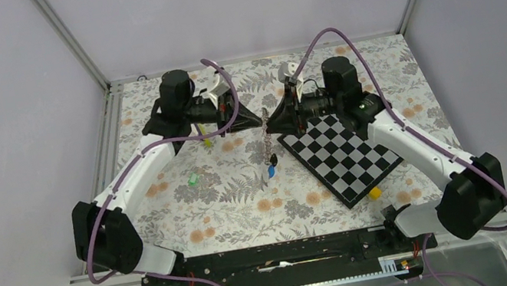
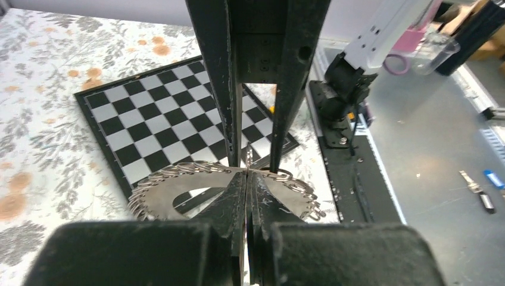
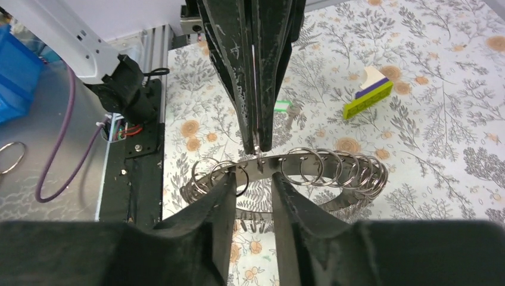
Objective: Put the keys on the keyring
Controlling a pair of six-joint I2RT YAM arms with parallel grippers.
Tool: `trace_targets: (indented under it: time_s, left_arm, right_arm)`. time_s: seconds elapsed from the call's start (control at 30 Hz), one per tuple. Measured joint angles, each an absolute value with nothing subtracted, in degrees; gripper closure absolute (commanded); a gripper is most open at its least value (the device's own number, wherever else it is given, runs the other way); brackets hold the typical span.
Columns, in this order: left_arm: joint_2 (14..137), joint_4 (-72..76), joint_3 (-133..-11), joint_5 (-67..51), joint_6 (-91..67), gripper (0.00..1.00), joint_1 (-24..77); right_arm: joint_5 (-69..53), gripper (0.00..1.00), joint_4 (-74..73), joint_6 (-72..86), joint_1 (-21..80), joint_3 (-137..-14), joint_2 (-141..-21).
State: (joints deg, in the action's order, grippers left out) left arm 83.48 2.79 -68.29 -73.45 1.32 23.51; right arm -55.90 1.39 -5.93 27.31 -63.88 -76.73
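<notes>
The keyring [image 2: 178, 187] is a flat silver doughnut-shaped plate with many small rings along its rim. It is held in the air between both grippers. My left gripper [image 2: 246, 177] is shut on its rim. My right gripper [image 3: 253, 174] is open, its two fingers standing on either side of the rim [image 3: 309, 164] just where the left one pinches. In the top view the keyring hangs as a thin strand [image 1: 266, 139], with a black-brown key [image 1: 273, 160] and a blue key [image 1: 272, 172] at its lower end. A green key [image 1: 193, 178] lies on the floral table, also showing in the right wrist view [image 3: 281, 106].
A black-and-white checkerboard [image 1: 342, 155] lies to the right, under the right arm. A small yellow block [image 1: 374, 193] sits at its near corner. A yellow-green stick [image 3: 367, 98] lies on the floral cloth beneath the left arm. The metal frame rail runs along the near edge.
</notes>
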Motion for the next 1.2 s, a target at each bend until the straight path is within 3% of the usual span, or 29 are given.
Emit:
trace_targets:
  time_s: [0.2,0.47,1.03,1.2]
  left_arm:
    - [84.53,-19.31,-76.16,-66.70,18.90,1.00,26.13]
    - [86.65,-35.24,-79.77,-56.97,30.41,1.00,30.15]
    - [86.76,-39.59,-81.93,-51.35,33.56,1.00,33.08]
    - [86.78,-39.64,-81.93,-51.16,33.63,1.00,33.21]
  right_arm:
    - [-53.32,0.51,-4.23,-13.41,27.31,-63.86,-75.66]
    - [-51.57,0.53,-9.39,-20.47,27.31,-63.83,-75.00]
    - [-51.70,0.62,-10.02,-23.18,27.92,-61.28,-74.87]
    - [-51.72,0.69,-9.69,-23.09,28.36,-61.10,-75.11]
